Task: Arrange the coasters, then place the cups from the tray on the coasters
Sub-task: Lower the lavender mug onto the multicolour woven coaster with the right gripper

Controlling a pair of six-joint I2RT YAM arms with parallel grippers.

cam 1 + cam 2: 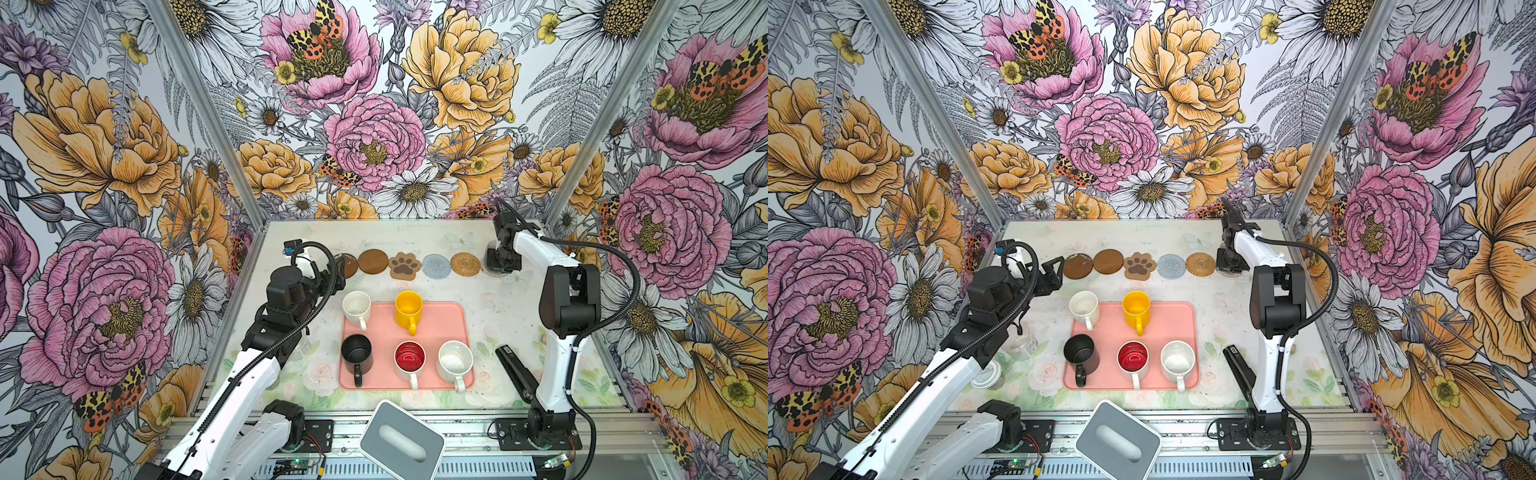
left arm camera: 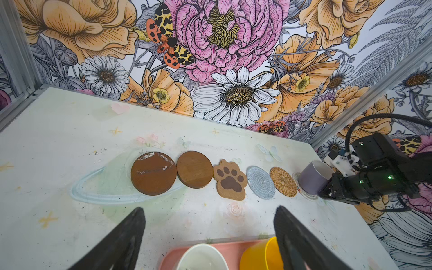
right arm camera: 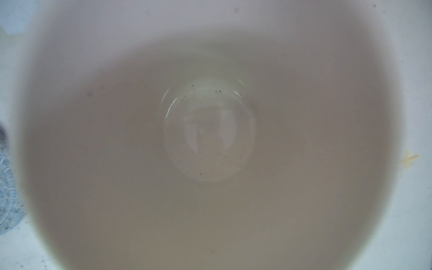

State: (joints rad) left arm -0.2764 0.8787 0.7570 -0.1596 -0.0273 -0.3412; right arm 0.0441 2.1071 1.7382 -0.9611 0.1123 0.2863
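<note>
Brown wood shapes two round coasters, a scuffed disc [image 2: 153, 173] and a smooth disc [image 2: 194, 169], side by side at the left end of a row along the far side of the bench [image 1: 490, 299]. Next in the row we see a tan paw coaster [image 2: 230, 180] with dark pads, a grey woven coaster [image 2: 261, 182], a coiled rattan coaster [image 2: 283, 181] and a clear glassy coaster [image 2: 304, 193] at the right end. The lavender cup [image 2: 314, 177] stands upright on that clear one. In the right wrist view we look straight down into its pale, glossy inside.

The salmon-pink tray [image 1: 440, 328], a flat rectangle with rounded corners and a low rim, carries five cups, all upright. A cream cup [image 1: 356, 306] stands at its far left corner with a yellow cup [image 1: 409, 308] beside it. Nearer us are a black cup [image 1: 356, 352], a white cup with a red inside [image 1: 409, 356] and a speckled white cup [image 1: 455, 359].

The right arm reaches to the far right of the bench and bends down; the fingers of the right gripper [image 2: 330, 188] are closed on the side of the lavender cup. The left arm stretches forward and low, with the left gripper [image 2: 209, 209] near the tray's far left corner and the scuffed disc; its fingers [image 2: 126, 236] stand wide apart, holding nothing.
</note>
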